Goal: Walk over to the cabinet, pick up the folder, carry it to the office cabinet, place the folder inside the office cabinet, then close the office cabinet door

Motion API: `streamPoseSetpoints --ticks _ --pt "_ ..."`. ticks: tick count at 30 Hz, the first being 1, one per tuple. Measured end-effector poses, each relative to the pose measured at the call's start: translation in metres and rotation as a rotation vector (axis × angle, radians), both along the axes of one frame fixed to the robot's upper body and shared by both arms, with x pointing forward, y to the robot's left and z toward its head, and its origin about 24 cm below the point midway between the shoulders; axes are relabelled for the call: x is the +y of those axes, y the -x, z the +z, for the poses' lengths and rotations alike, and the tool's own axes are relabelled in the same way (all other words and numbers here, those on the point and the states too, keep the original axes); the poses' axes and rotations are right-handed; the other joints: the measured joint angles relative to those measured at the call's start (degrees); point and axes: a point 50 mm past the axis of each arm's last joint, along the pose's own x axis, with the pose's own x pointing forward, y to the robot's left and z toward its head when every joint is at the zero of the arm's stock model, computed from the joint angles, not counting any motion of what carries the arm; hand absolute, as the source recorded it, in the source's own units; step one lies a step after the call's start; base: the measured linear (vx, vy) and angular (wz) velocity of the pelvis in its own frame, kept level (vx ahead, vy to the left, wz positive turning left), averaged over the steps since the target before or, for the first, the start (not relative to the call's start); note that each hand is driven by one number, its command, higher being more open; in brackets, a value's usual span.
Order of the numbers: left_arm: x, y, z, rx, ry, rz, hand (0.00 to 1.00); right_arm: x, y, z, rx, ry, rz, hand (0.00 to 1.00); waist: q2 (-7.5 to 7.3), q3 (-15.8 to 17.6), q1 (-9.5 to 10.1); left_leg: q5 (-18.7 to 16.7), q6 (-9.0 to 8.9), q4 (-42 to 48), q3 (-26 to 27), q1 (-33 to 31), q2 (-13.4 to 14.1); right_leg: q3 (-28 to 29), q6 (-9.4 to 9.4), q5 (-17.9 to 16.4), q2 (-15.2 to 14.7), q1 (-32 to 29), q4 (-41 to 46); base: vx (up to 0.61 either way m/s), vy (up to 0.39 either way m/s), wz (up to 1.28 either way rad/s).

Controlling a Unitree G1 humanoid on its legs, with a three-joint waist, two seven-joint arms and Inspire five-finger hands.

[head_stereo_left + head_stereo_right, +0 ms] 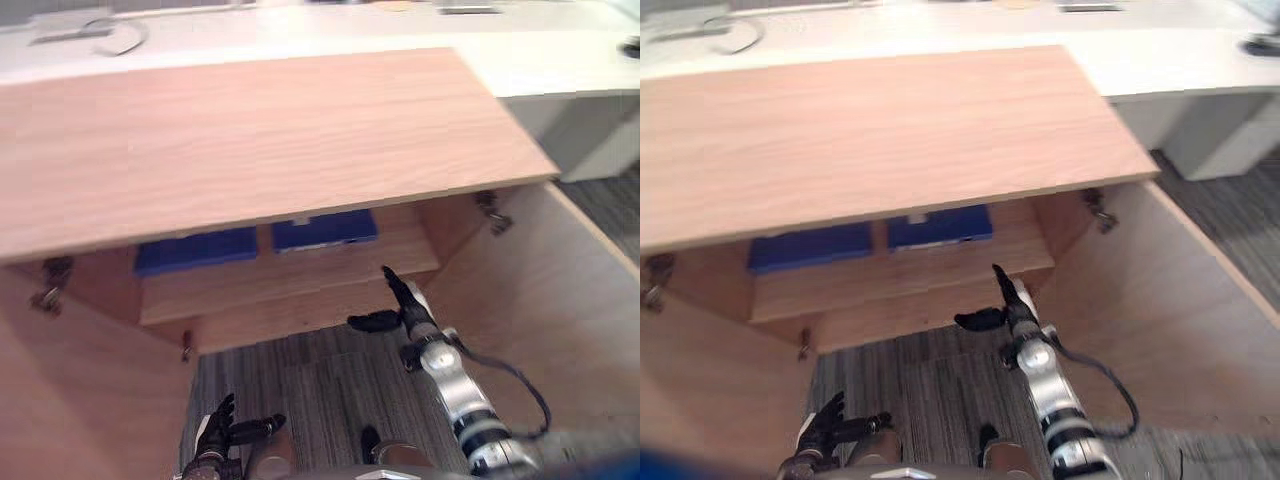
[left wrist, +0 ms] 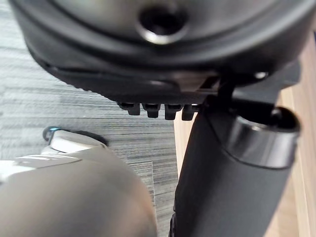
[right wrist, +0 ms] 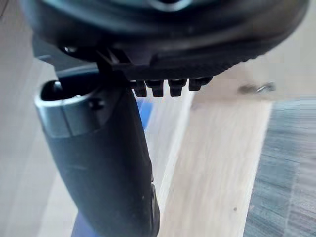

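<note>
The office cabinet (image 1: 250,140) stands with both doors swung open: the left door (image 1: 70,400) and the right door (image 1: 540,320) extend toward the robot on either side of the grey carpet (image 1: 320,385). A metal hinge (image 1: 490,212) shows at the upper inner corner of the right door.

Two blue folders lie flat on the shelf (image 1: 290,275) inside the cabinet, side by side and partly hidden under the cabinet top. The left blue folder (image 1: 197,250) sits toward the left half. The right blue folder (image 1: 325,230) sits near the middle, with a pale strip along its front edge.

The right hand (image 1: 405,305) is raised in front of the shelf edge, below the right blue folder. Its fingers are extended straight toward the cabinet, its thumb is spread sideways, and it grasps nothing.

The left hand (image 1: 215,432) hangs low beside the left door, fingers relaxed and spread, empty.

A white desk (image 1: 560,60) stands behind the cabinet.
</note>
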Motion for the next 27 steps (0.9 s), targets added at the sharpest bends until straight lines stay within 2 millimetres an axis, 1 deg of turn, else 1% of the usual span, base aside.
streamPoseSetpoints --ticks 1,2,3,4,5,6,7,8,9,10,11,12,13,14,15,16,17,18,19,20,21,24,27 --pt "-0.005 -0.004 -0.001 -0.002 0.004 -0.024 1.0 -0.013 0.017 -0.011 0.047 -0.004 -0.067 1.0 0.25 -0.44 -0.75 0.03 -0.05 -1.73 3.23 2.22 -0.5 2.53 0.95 1.16 -0.31 -0.02 -0.79 -0.05 0.209 -1.24" --pt "-0.008 -0.006 -0.001 -0.003 0.008 -0.035 1.0 -0.019 0.025 -0.016 0.069 -0.012 -0.1 1.0 0.33 -0.56 -1.02 0.03 -0.06 -2.37 4.99 3.39 -0.7 3.72 1.19 1.8 -0.37 -0.03 -1.06 -0.06 0.158 -1.43" --pt "-0.013 -0.011 0.0 -0.01 0.011 -0.057 1.0 -0.025 0.042 -0.025 0.108 -0.048 -0.16 1.0 0.34 -0.65 -1.53 0.03 -0.05 -2.86 7.87 5.35 -1.16 5.82 1.6 2.81 -0.39 -0.06 -1.15 -0.07 0.124 -1.5" --pt "-0.018 -0.018 0.0 -0.022 0.009 -0.07 1.0 -0.027 0.056 -0.032 0.139 -0.092 -0.206 1.0 0.17 -0.69 -2.08 0.02 -0.06 -2.98 10.79 7.2 -1.61 7.83 2.02 3.72 -0.24 -0.18 -0.99 -0.09 0.108 -1.51" --pt "-0.019 -0.021 0.001 -0.03 0.009 -0.07 1.0 -0.027 0.063 -0.035 0.155 -0.109 -0.222 1.0 0.02 -0.65 -2.28 0.01 -0.04 -2.94 12.2 8.06 -1.58 8.4 1.97 4.21 -0.18 -0.26 -0.77 -0.1 0.06 -1.46" --pt "-0.021 -0.028 0.003 -0.048 0.005 -0.066 1.0 -0.024 0.074 -0.041 0.186 -0.147 -0.251 1.0 -0.31 -0.57 -2.85 -0.18 0.1 -2.51 14.73 9.52 -1.44 7.09 1.8 5.58 -0.13 -0.69 -0.33 -0.1 0.027 -1.27" --pt "-0.022 -0.034 0.005 -0.067 0.002 -0.064 1.0 -0.02 0.08 -0.044 0.203 -0.165 -0.269 1.0 -0.35 -0.59 -3.09 -0.54 0.37 -1.71 16.99 10.02 -0.88 2.98 0.83 7.19 -0.02 -1.48 -0.32 -0.23 -0.012 -1.43" --pt "-0.022 -0.042 0.008 -0.096 -0.005 -0.058 1.0 -0.016 0.087 -0.048 0.223 -0.195 -0.29 1.0 -0.26 -0.34 -3.16 -0.8 0.78 -1.52 20.02 10.25 0.15 -5.97 -2.07 7.45 -1.24 -2.47 -0.34 -0.22 -0.027 -1.02" --pt "-0.022 -0.046 0.008 -0.105 -0.009 -0.053 1.0 -0.013 0.09 -0.05 0.233 -0.211 -0.302 1.0 -0.65 -0.14 -3.28 -0.92 0.96 -1.6 21.06 10.65 0.17 -11.69 -4.09 5.82 -2.73 -3.18 2.39 -0.24 -0.054 -0.85" --pt "-0.025 -0.05 0.007 -0.097 -0.013 -0.044 1.0 -0.007 0.097 -0.054 0.26 -0.222 -0.306 1.0 -0.73 -0.12 -3.47 -1.22 0.45 -1.4 22.92 11.36 1.17 -20.85 -6.98 2.16 -5.73 -3.52 8.33 -0.14 -0.088 -0.62" --pt "-0.028 -0.048 0.004 -0.078 -0.011 -0.036 1.0 -0.005 0.102 -0.056 0.276 -0.232 -0.311 1.0 0.01 -0.52 -3.4 -1.3 -0.43 -0.55 24.0 11.51 2.98 -24.43 -7.26 0.11 -7.19 -3.04 12.64 -0.11 -0.126 -0.62" --pt "-0.028 -0.045 0.002 -0.066 -0.01 -0.027 1.0 -0.004 0.104 -0.057 0.281 -0.238 -0.318 1.0 0.29 -0.67 -3.36 -1.21 -0.98 -0.23 24.53 11.63 3.85 -25.04 -6.86 -0.49 -7.85 -2.42 13.53 -0.07 -0.2 -0.66" --pt "-0.026 -0.036 -0.002 -0.037 -0.006 -0.006 1.0 -0.003 0.106 -0.058 0.285 -0.256 -0.337 1.0 -0.15 -1.06 -3.31 -0.99 -2.12 -0.12 25.54 11.77 4.67 -25.35 -4.55 -1.91 -9.41 -0.37 12.43 -0.03 -0.28 -0.72" --pt "-0.022 -0.027 -0.007 0.0 -0.012 0.027 1.0 -0.003 0.105 -0.059 0.285 -0.266 -0.358 1.0 -0.84 -1.35 -3.27 -0.73 -3.58 -0.05 26.54 11.87 5.47 -25.09 -2.17 -3.19 -8.64 0.75 9.03 -0.03 -0.305 -0.59" --pt "-0.023 -0.022 -0.011 0.028 -0.004 0.044 1.0 -0.006 0.107 -0.06 0.29 -0.263 -0.378 1.0 -0.35 -1.56 -3.46 -0.18 -3.48 -0.9 26.55 11.91 5.91 -25.42 -2.65 -2.51 -7.74 1.15 7.57 -0.01 -0.318 -0.46" --pt "-0.028 -0.014 -0.015 0.062 0.021 0.065 1.0 -0.013 0.112 -0.062 0.297 -0.254 -0.426 1.0 0.36 -2.39 -3.36 1.58 -3.9 -4.0 26.13 12.41 6.34 -25.07 -3.9 -1.33 -5.62 0.87 5.64 0.0 -0.262 -0.38" --pt "-0.029 -0.009 -0.017 0.075 0.03 0.089 1.0 -0.021 0.113 -0.063 0.298 -0.243 -0.466 1.0 1.23 -2.94 -3.03 3.77 -4.21 -7.54 26.24 13.36 6.59 -24.54 -4.89 -0.23 -3.8 0.87 3.74 0.02 -0.227 -0.43" --pt "-0.03 -0.007 -0.018 0.085 0.032 0.099 1.0 -0.025 0.114 -0.063 0.298 -0.233 -0.479 1.0 1.61 -3.28 -3.07 4.65 -4.5 -9.02 26.31 13.73 6.8 -24.42 -5.09 0.14 -3.01 0.95 2.74 0.03 -0.184 -0.38" --pt "-0.031 -0.003 -0.02 0.104 0.034 0.106 1.0 -0.034 0.116 -0.063 0.296 -0.217 -0.505 1.0 2.13 -3.97 -3.13 6.64 -4.68 -11.83 26.12 14.39 6.91 -24.42 -5.76 0.84 -1.83 1.0 1.26 0.04 -0.182 -0.18" --pt "-0.032 -0.002 -0.021 0.11 0.036 0.105 1.0 -0.041 0.117 -0.062 0.289 -0.214 -0.533 1.0 2.26 -4.21 -3.19 8.02 -4.18 -13.95 25.58 14.83 6.89 -24.5 -6.22 1.21 -1.06 1.03 0.45 0.05 -0.166 -0.12" --pt "-0.032 -0.002 -0.021 0.11 0.036 0.105 1.0 -0.044 0.117 -0.061 0.285 -0.206 -0.543 1.0 2.22 -4.19 -3.19 8.51 -3.91 -14.75 25.28 15.08 6.87 -24.54 -6.55 1.42 -0.78 1.04 0.31 0.05 -0.128 -0.02" --pt "-0.031 -0.002 -0.021 0.112 0.033 0.103 1.0 -0.063 0.117 -0.057 0.26 -0.162 -0.601 1.0 1.75 -4.56 -3.27 10.51 -3.16 -17.46 22.05 15.5 5.87 -24.94 -6.78 1.38 -0.67 1.01 0.13 0.03 -0.037 0.05" --pt "-0.03 -0.002 -0.021 0.116 0.017 0.075 1.0 -0.079 0.109 -0.05 0.215 -0.136 -0.65 1.0 1.51 -5.13 -3.38 11.08 -3.3 -18.25 20.08 15.3 4.8 -25.42 -6.63 1.48 -1.69 1.02 0.06 0.02 0.045 0.11"
